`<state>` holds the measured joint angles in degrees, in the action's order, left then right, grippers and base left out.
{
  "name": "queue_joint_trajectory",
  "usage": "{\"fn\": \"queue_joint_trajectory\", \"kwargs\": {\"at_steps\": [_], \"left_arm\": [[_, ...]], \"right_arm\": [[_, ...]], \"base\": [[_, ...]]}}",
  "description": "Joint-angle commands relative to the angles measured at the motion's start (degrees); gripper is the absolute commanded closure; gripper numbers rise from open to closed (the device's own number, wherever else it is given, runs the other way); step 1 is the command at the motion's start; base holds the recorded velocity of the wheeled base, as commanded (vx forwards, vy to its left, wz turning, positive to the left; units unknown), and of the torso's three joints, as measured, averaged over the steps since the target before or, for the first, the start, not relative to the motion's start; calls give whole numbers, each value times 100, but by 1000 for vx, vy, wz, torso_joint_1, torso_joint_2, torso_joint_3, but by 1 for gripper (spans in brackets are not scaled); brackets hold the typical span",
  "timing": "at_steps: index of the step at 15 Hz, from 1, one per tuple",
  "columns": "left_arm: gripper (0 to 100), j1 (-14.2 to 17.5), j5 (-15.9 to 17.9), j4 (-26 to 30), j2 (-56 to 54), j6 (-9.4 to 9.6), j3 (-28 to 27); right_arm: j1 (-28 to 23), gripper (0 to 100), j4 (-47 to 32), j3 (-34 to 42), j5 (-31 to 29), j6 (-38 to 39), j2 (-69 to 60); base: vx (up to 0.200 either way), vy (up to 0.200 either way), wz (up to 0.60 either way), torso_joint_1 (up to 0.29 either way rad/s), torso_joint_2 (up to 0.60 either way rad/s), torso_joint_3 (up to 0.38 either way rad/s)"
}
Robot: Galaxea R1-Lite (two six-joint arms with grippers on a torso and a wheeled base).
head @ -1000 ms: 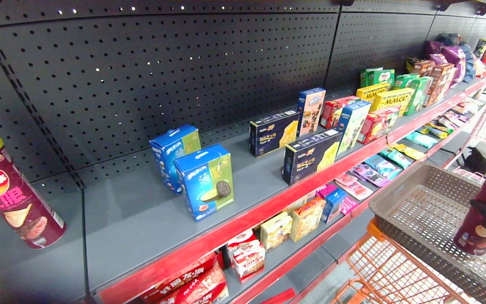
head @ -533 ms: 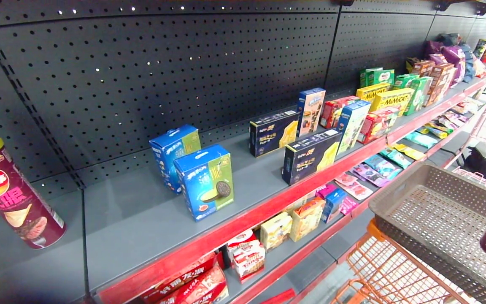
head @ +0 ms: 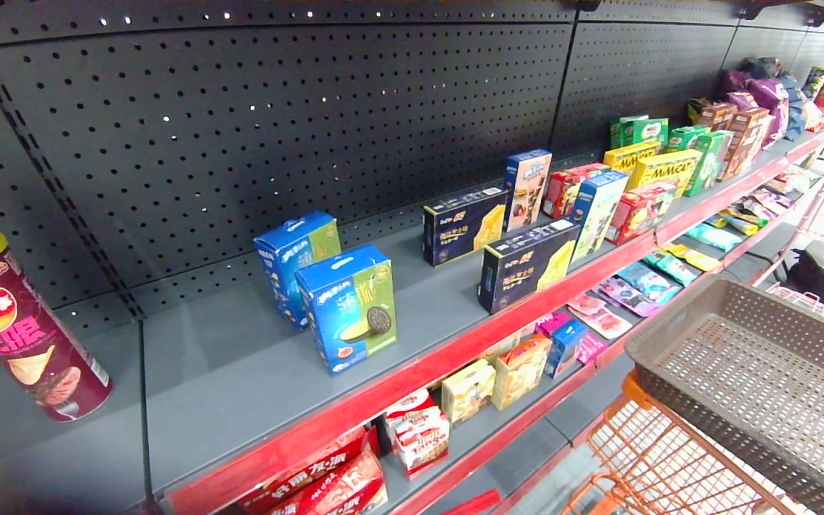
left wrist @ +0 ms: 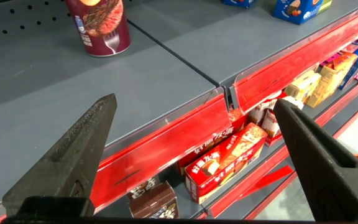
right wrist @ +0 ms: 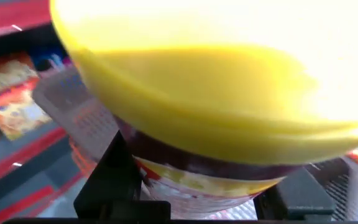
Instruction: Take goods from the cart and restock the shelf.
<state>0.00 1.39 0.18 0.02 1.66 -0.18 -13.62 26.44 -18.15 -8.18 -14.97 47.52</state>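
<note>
The right jaws are clenched on a can [right wrist: 216,93]. Their fingers [right wrist: 114,180] press its dark red body from both sides, around the middle, well below the yellow lid. The lid is at the top, so the can's long axis runs across the fingers, down toward the basket [right wrist: 73,115]. I take the can to be hanging about upright, though I cannot be sure of the tilt. It is out by the cart [head: 641,458], at the right end of things, and the shelf [head: 240,372] lies off to its left.

The left jaws stand released, fingers [left wrist: 73,149] spread wide with nothing between them, over the shelf's red front lip. A second can [left wrist: 98,25] stands upright on the shelf board past them, at the far left, well apart from the blue boxes [head: 347,307]. The grey stretch between that can and the boxes looks the likely landing place. The left arm is nearer to it, but the right arm has the load, so the carry would run leftward along the shelf front.

The basket sits on top of the cart, and no goods lie on the part of its mesh floor that I can see. Farther right on the shelf, dark boxes [head: 526,261] stand two deep, with more cartons beyond them.
</note>
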Motion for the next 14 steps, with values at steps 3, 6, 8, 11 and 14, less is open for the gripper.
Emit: {"fn": "queue_joint_trajectory", "kwargs": {"at_steps": [3, 6, 8, 11, 14], "left_arm": [[0, 9, 2, -1, 6, 1, 1], [0, 0, 2, -1, -2, 1, 1], [0, 0, 2, -1, -2, 1, 1], [0, 0, 2, -1, 6, 1, 1], [0, 0, 2, -1, -2, 1, 1]], "right_arm": [[43, 100, -737, -294, -202, -261, -1052], [202, 100, -869, -523, -26, -252, -1069], [202, 100, -869, -558, -8, -252, -1052], [219, 100, -878, -540, 53, -428, -1069], [325, 100, -878, -496, 168, -551, -1157]], "base": [[0, 0, 0, 0, 0, 0], [0, 0, 0, 0, 0, 0], [0, 0, 0, 0, 0, 0], [0, 0, 0, 0, 0, 0], [0, 0, 0, 0, 0, 0]]}}
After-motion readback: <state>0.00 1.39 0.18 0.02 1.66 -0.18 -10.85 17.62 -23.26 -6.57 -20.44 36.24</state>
